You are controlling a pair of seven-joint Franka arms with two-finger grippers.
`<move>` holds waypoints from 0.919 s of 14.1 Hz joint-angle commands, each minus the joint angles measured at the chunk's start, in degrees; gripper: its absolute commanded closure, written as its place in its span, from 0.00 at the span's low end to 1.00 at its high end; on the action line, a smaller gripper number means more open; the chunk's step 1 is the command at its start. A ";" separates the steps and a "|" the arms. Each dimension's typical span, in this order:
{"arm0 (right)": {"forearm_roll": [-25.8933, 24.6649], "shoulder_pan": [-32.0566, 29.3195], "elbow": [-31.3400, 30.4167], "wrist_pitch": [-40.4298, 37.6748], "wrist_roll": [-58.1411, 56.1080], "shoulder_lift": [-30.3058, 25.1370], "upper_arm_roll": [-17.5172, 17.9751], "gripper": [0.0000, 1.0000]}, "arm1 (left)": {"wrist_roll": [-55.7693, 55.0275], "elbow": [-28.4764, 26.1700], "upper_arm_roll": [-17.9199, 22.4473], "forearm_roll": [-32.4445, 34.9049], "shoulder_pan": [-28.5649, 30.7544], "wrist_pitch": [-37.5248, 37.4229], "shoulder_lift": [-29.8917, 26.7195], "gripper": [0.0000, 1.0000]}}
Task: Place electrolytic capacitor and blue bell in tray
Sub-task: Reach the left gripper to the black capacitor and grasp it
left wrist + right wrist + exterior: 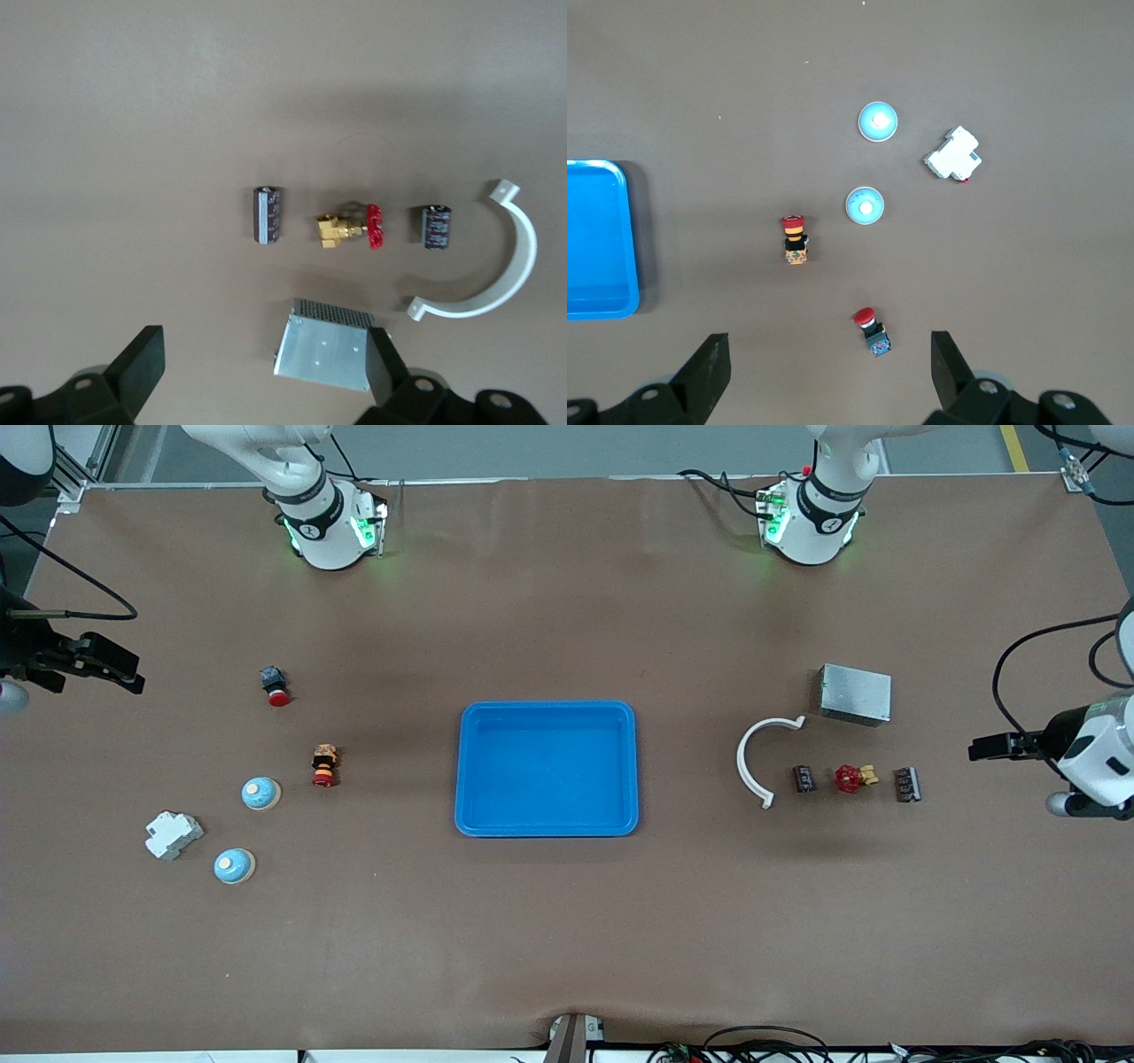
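At worktop centre: tray (547,713), bright blue, nothing in it.
Toward left arm's end: 2 electrolytic capacitors (804,779) (907,785) lying flat in a row w/ red-handled brass valve (852,779) between them; white curved clip (755,760) beside the one nearer tray; grey metal box (855,694) farther from front cam.
Toward right arm's end: 2 blue bells (260,793) (234,865), upright, apart; white breaker block (174,835) beside them; 2 red push-buttons (325,766) (275,685).
Left hand (263,367): fingers wide, holds nothing, up over capacitor row/box.
Right hand (830,372): fingers wide, holds nothing, up over bell/button group.
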 commanded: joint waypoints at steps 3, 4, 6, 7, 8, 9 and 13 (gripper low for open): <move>0.03 0.04 -1.22 0.23 1.04 -1.11 -0.13 0.00 | 0.53 -6.64 -0.38 1.33 0.91 10.77 2.57 0.00; 0.03 0.04 -1.31 0.32 1.04 -1.11 -0.13 0.00 | 0.53 -8.41 -0.38 1.24 0.91 14.12 3.00 0.00; 0.03 0.22 -1.31 0.84 1.04 -1.03 -0.13 0.00 | 0.45 -9.65 -0.38 1.07 1.09 17.22 4.49 0.00; 0.21 0.13 -1.22 0.93 1.04 -1.03 -0.13 0.00 | 0.36 -9.57 -0.38 0.54 1.70 17.40 5.28 0.00; 0.47 0.22 -1.22 1.37 0.95 -1.03 -0.13 0.00 | -0.17 -9.57 -0.38 0.45 2.23 17.58 6.16 0.00; 0.47 0.22 -1.31 1.37 0.95 -1.03 -0.13 0.00 | -0.17 -9.65 -0.38 0.45 2.41 18.45 7.13 0.00; 0.47 0.31 -1.04 1.72 1.04 -1.03 -0.05 0.00 | -0.52 -9.74 -0.38 0.45 4.42 22.74 10.82 0.00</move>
